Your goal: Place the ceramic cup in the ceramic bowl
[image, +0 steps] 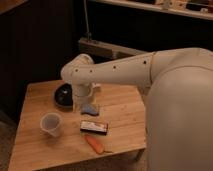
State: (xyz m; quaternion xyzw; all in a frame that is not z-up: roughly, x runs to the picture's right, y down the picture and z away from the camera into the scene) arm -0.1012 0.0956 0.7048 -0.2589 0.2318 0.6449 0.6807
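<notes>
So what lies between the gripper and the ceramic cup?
Only bare wooden table, in the camera view. The gripper hangs beside the ceramic bowl; the ceramic cup stands apart, toward the table's front edge.

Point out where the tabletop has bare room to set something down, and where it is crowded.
Bare wood: the right part of the table, beyond the black box; the front-left corner, before the ceramic cup. Crowded: the middle, where the gripper hangs by a blue object beside the ceramic bowl, with an orange object in front.
</notes>
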